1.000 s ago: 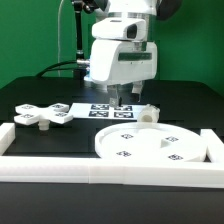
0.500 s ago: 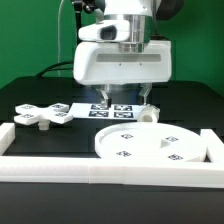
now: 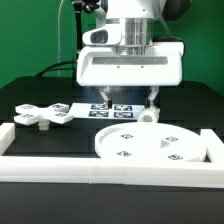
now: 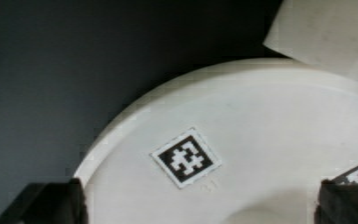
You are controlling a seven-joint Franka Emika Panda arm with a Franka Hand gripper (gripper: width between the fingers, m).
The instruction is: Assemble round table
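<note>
The large flat rimmed disc (image 3: 150,143) lies on the black table at the exterior view's right, several tags on its face. The short post (image 3: 149,114) stands just behind its far edge. The lobed cross-shaped piece (image 3: 40,115) lies at the left. My gripper (image 3: 127,102) hangs open and empty above the disc's far edge, with the post near one finger (image 3: 152,100). In the wrist view the disc (image 4: 247,120) fills the picture under the open gripper (image 4: 197,205). The post (image 4: 327,30) shows beyond it, and dark fingertips (image 4: 48,205) show at the corners.
White border rails run along the front (image 3: 100,171), the left (image 3: 8,135) and the right (image 3: 212,146). The marker board (image 3: 75,107) lies flat behind the disc, under the gripper. A green wall stands behind the table.
The hand has turned to face the exterior view squarely and shifted a little right. Its fingers now stand wide apart over the disc's far edge. The parts have not moved.
</note>
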